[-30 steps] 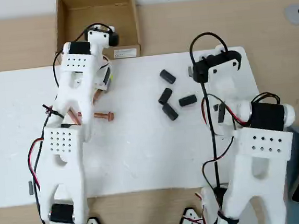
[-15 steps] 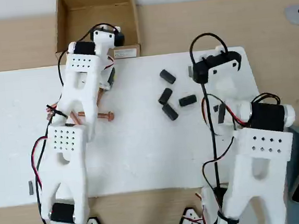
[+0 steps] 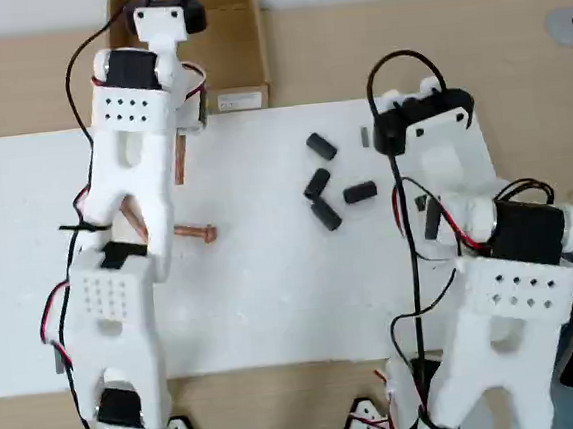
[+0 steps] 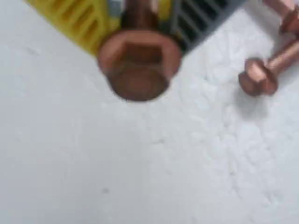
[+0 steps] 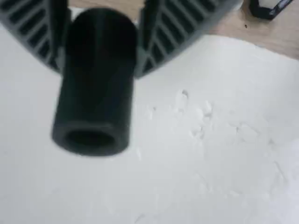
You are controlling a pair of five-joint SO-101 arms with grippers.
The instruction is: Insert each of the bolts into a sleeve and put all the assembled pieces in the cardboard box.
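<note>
Bolt (image 4: 139, 65) raised off mat (image 3: 274, 296) w/ left hand (image 4: 140, 11) clamped on; right hand (image 5: 100, 18) clamps sleeve (image 5: 93, 107)

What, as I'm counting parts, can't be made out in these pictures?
- High view: the left arm hides some bolts.
- High view: inside of the cardboard box, cut by the top edge, covered by that arm.
- Left wrist view: shaft of the held bolt, behind its own head.
- Right wrist view: bore of the held sleeve, too dark.

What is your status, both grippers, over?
Left gripper shut on copper bolt. Right gripper shut on black sleeve. Loose sleeves lie on the mat between them.
</note>
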